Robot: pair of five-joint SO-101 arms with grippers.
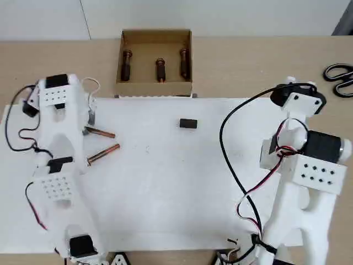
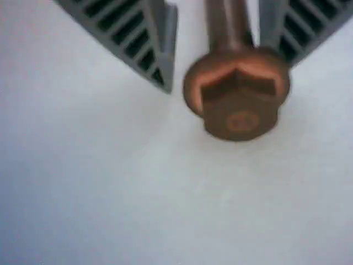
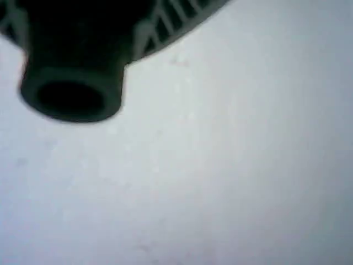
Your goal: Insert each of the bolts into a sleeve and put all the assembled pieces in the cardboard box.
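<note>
Three assembled pieces (image 1: pixel 160 69) lie in the cardboard box (image 1: pixel 156 87), so the step in hand looks like the fourth pairing. The left tool (image 2: pixel 218 61) is spread around a copper bolt (image 2: pixel 238 105) lying on the white sheet (image 1: pixel 165 182), with one finger (image 2: pixel 160 55) apart from the shaft (not yet gripped, I judge). The right tool (image 3: pixel 83 33) pinches a black sleeve (image 3: pixel 71 94). The next move calls for closing on the bolt, lifting it, and lining its shaft up with the sleeve's bore. A second bolt (image 1: pixel 103 154) and a loose sleeve (image 1: pixel 188 123) lie on the sheet.
</note>
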